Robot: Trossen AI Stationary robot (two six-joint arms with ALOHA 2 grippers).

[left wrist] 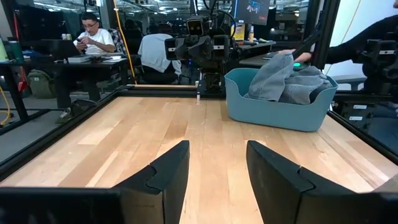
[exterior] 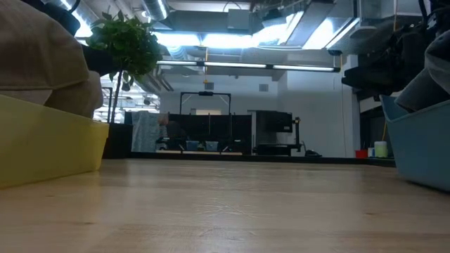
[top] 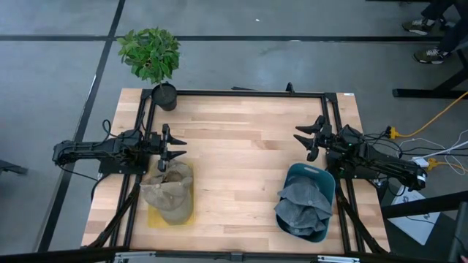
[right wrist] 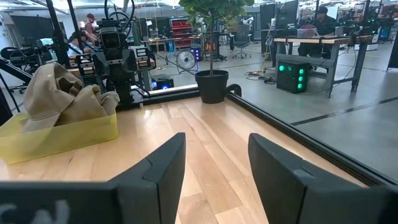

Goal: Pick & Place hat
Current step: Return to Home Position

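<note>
A tan hat (top: pixel 168 191) lies crumpled in a yellow bin (top: pixel 155 216) at the table's left near side; the right wrist view shows the hat (right wrist: pixel 62 93) in the bin (right wrist: pixel 74 134). A grey-blue hat (top: pixel 303 208) sits in a blue bin (top: pixel 322 179) at the right; the left wrist view shows that hat (left wrist: pixel 286 78) and bin (left wrist: pixel 273 109) too. My left gripper (top: pixel 175 147) hovers open just beyond the yellow bin's far edge. My right gripper (top: pixel 311 139) hovers open beyond the blue bin's far edge. Neither touches anything.
A potted plant (top: pixel 152 58) stands at the table's far left corner. Bare wooden tabletop (top: pixel 241 168) lies between the two bins. A black frame rail (top: pixel 241 93) runs along the table's far edge. People sit at desks in the room behind.
</note>
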